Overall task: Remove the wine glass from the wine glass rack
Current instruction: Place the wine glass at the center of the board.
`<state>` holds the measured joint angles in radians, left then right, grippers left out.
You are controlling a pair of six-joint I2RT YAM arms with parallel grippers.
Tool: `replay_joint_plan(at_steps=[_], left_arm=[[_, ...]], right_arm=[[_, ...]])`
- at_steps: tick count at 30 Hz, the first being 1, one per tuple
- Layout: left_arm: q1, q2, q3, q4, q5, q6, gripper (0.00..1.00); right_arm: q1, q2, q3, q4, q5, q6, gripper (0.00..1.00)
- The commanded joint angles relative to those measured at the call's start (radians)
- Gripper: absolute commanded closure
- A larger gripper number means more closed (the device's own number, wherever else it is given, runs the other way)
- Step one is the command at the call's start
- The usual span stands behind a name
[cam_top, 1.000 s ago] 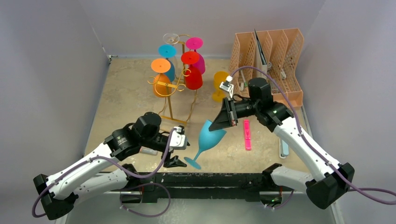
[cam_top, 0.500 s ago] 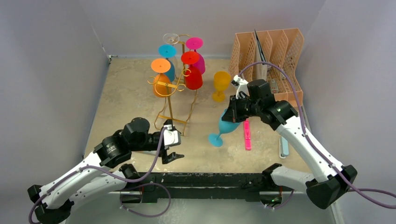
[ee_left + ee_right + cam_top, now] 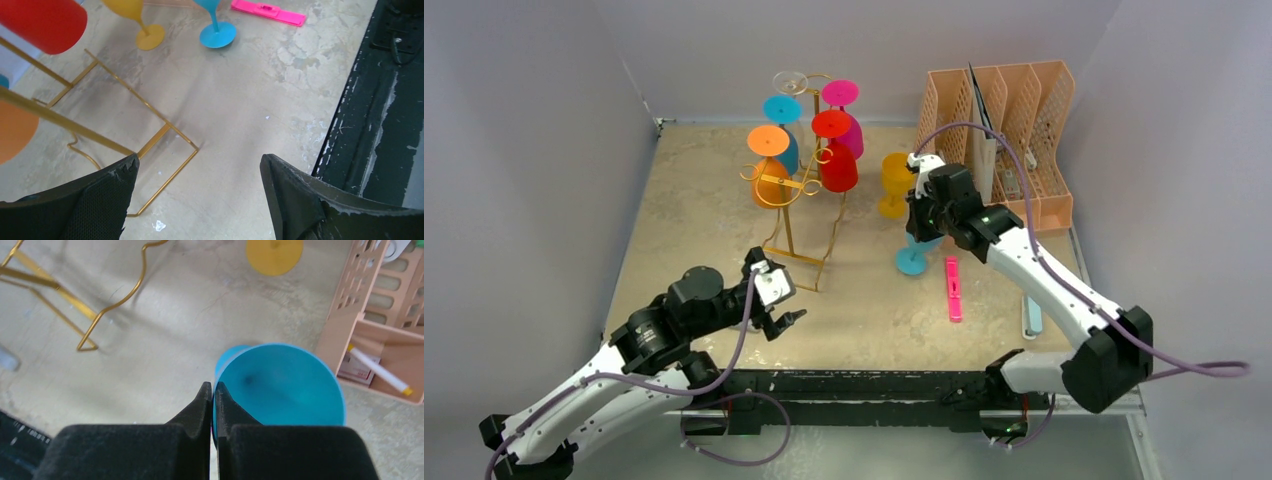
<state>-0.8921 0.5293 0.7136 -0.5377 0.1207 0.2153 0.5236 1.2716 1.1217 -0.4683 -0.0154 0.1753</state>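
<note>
The gold wire wine glass rack (image 3: 805,186) stands at the back middle, and several coloured glasses hang from it upside down. My right gripper (image 3: 922,214) is shut on the rim of a blue wine glass (image 3: 285,385), one finger inside the bowl and one outside. The glass is upright, its foot (image 3: 911,262) at or just above the table, to the right of the rack. My left gripper (image 3: 198,160) is open and empty, high over the table beside the rack's base (image 3: 165,131).
A yellow glass (image 3: 896,180) stands just behind the blue one. A pink flat tool (image 3: 952,288) lies to its right. The peach file organiser (image 3: 1024,120) fills the back right. The black front rail (image 3: 380,100) runs along the near edge.
The right gripper carried the blue glass away from the left gripper, back and to the right, and turned it upright beside the yellow glass. The left gripper opened wider and drew back.
</note>
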Motion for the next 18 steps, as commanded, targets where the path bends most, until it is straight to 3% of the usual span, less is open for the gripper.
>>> replay_joint_plan(at_steps=[1, 10, 14, 18], left_arm=[[0.003, -0.050, -0.052, 0.054, -0.093, -0.032, 0.11], [0.003, -0.153, -0.137, 0.059, -0.204, -0.022, 0.09], [0.004, -0.156, -0.144, 0.064, -0.229, -0.005, 0.08], [0.004, -0.145, -0.144, 0.057, -0.232, 0.000, 0.08]], right_arm=[[0.007, 0.062, 0.008, 0.177, 0.098, -0.051, 1.00], [0.026, 0.191, 0.058, 0.283, 0.101, -0.144, 1.00], [0.073, 0.249, 0.081, 0.306, 0.126, -0.250, 1.00], [0.079, 0.303, 0.110, 0.313, 0.151, -0.255, 1.00]])
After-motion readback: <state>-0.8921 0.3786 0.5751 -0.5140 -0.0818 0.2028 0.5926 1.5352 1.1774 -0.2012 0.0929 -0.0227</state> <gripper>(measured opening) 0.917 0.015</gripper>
